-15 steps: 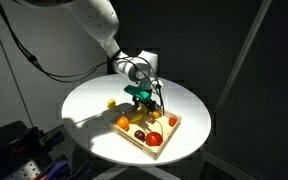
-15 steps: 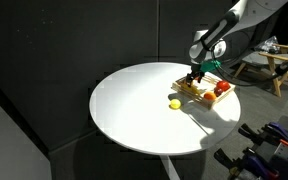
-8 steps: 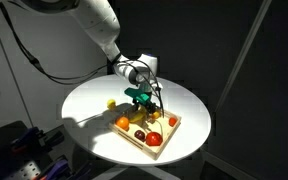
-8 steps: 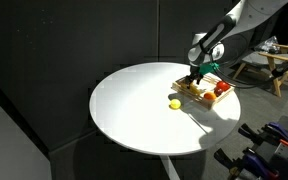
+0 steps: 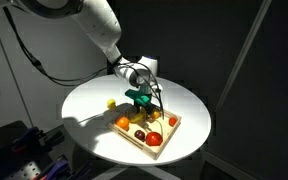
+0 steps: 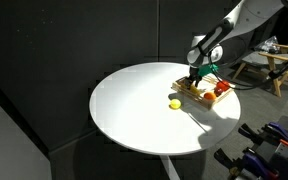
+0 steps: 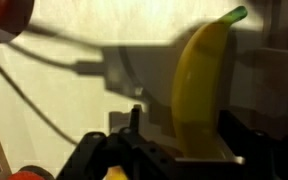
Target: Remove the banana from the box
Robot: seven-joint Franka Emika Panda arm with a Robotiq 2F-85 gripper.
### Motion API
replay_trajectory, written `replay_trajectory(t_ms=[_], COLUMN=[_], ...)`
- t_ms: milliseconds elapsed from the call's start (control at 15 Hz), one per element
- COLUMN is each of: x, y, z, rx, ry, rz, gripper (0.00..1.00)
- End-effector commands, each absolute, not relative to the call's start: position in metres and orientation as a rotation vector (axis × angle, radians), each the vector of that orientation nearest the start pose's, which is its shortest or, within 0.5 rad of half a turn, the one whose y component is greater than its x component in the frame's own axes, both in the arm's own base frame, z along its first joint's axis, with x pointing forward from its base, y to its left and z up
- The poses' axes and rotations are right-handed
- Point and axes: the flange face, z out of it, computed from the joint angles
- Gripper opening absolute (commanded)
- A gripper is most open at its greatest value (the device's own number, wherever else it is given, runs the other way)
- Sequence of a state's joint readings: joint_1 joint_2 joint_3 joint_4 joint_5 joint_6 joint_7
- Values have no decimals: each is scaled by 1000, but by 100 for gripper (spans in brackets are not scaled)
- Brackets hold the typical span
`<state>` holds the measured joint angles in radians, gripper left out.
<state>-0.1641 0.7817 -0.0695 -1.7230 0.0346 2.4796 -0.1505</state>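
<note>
In the wrist view the banana (image 7: 199,90), yellow with a green tip, lies lengthwise on the pale floor of the box (image 7: 64,95). My gripper (image 7: 184,128) is lowered over the banana's near end, one finger on each side. The right finger (image 7: 239,135) is against the banana, and a gap remains between the left finger (image 7: 134,118) and the fruit, so the jaws stand open. In both exterior views the gripper (image 5: 139,104) (image 6: 195,80) reaches down into the wooden box (image 5: 170,141) (image 6: 188,93), and the yellow banana can be seen at the gripper.
The box also holds a round orange fruit (image 5: 123,123) and a red fruit (image 5: 154,139) (image 7: 9,15). A small yellow round fruit (image 5: 111,102) (image 6: 174,103) lies on the white round table (image 5: 89,115) beside the box. Dark curtains surround the table.
The arm has moved lower and the fruits stand where they were in the exterior views. Any movement of the jaws is too small to make out there.
</note>
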Motion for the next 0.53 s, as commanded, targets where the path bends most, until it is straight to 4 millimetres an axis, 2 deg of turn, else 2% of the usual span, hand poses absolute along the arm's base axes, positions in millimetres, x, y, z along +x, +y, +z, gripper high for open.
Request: replay_trajectory(t_ms=[0, 267, 467], x=[653, 653, 654], y=[-151, -151, -152], z=[132, 137, 146], rx=[-3169, -3176, -3185], ry=[167, 186, 210], rz=[27, 44, 54], gripper=[49, 17, 16])
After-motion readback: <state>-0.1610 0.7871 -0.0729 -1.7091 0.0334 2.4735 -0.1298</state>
